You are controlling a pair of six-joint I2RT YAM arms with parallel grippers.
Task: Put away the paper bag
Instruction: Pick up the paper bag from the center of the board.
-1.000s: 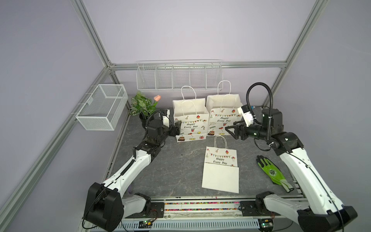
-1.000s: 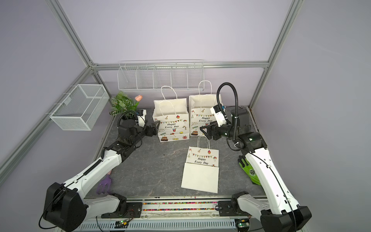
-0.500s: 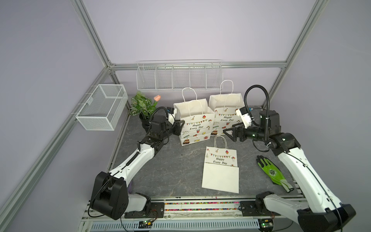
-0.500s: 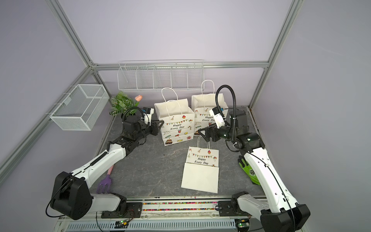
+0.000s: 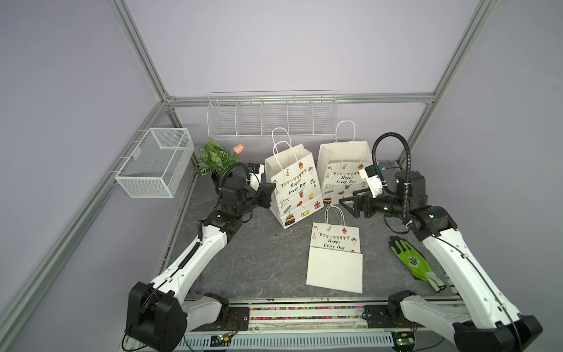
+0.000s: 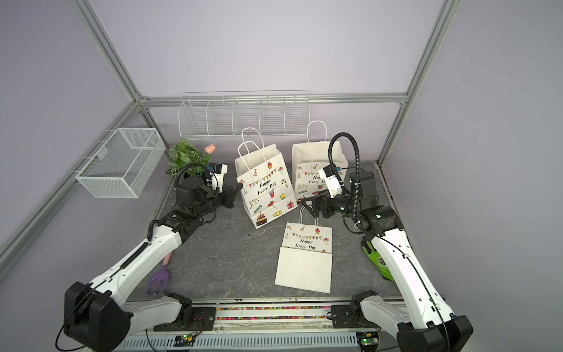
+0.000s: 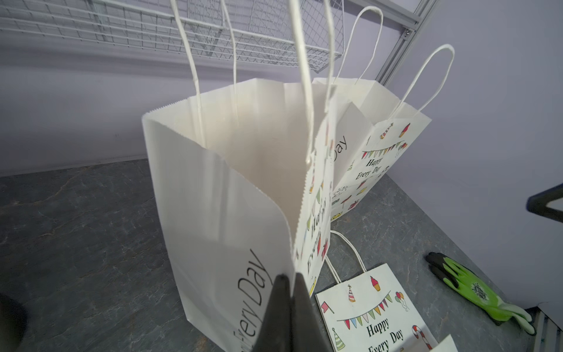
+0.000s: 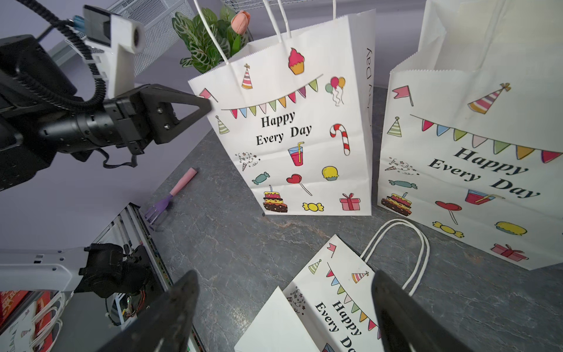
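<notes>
Pinching the top corner of the tilted paper bag [image 5: 294,186], the left gripper [image 5: 272,190] was clamped shut; the right gripper [image 5: 347,201] hung wide open, empty. That bag stood on the table [image 5: 259,259] beside a second bag [image 5: 344,173], so the putting-away looked barely begun.

Both top views look down from high above the near edge toward the far wall [image 5: 289,45], taking in the whole table [image 5: 259,259]. My left wrist camera sits close against the tilted bag [image 7: 213,198], facing right; my right wrist camera faces left, sharing that bag.
</notes>
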